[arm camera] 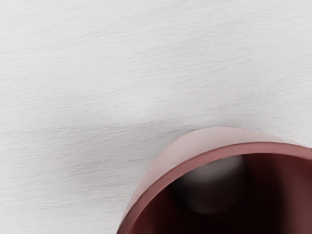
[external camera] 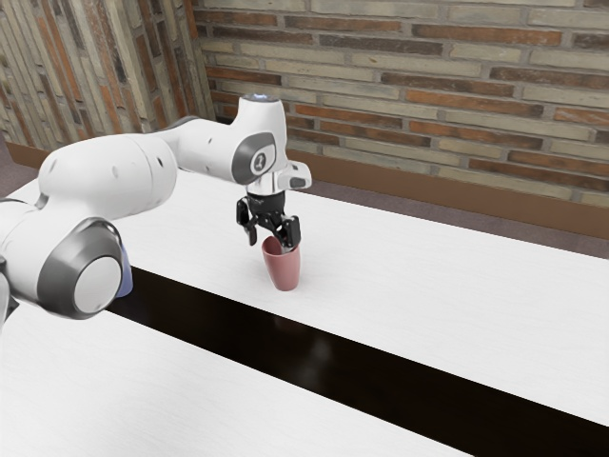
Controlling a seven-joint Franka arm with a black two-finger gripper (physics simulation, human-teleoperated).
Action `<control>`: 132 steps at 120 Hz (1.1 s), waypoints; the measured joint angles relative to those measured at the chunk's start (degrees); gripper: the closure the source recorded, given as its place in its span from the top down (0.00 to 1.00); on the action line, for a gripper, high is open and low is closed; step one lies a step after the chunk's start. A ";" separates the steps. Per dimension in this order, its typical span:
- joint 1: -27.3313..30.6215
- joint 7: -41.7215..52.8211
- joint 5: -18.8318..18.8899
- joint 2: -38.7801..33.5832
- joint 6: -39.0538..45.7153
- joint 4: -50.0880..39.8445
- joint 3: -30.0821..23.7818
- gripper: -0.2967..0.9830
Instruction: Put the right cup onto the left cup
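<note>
In the exterior view my black gripper (external camera: 270,240) points down and stands open at the pink-red cup's mouth. One finger is over the cup's opening; the other hangs off toward the exterior view's left, outside the rim. The cup (external camera: 284,270) stands upright on the table, near the dark strip. From the wrist view I look into the same cup (arm camera: 219,139), close under my hand, its inside dark. A blue cup (external camera: 126,277) stands at the exterior view's left, mostly hidden behind my arm.
The white table (external camera: 457,286) has a glossy dark strip (external camera: 314,360) running diagonally across it. A brick wall (external camera: 400,95) rises beyond the table's far edge. My arm's large joints cover part of the exterior view's left.
</note>
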 joint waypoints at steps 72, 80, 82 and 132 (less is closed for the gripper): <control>-0.58 -1.01 0.07 -1.84 -0.01 0.00 -0.02 0.18; -0.75 -1.14 0.22 -3.01 -0.13 -0.24 -0.01 0.17; -0.77 -1.17 0.24 -3.40 -0.19 -0.55 -0.02 0.17; 0.25 -1.73 1.46 -22.68 -1.21 -20.52 0.60 0.16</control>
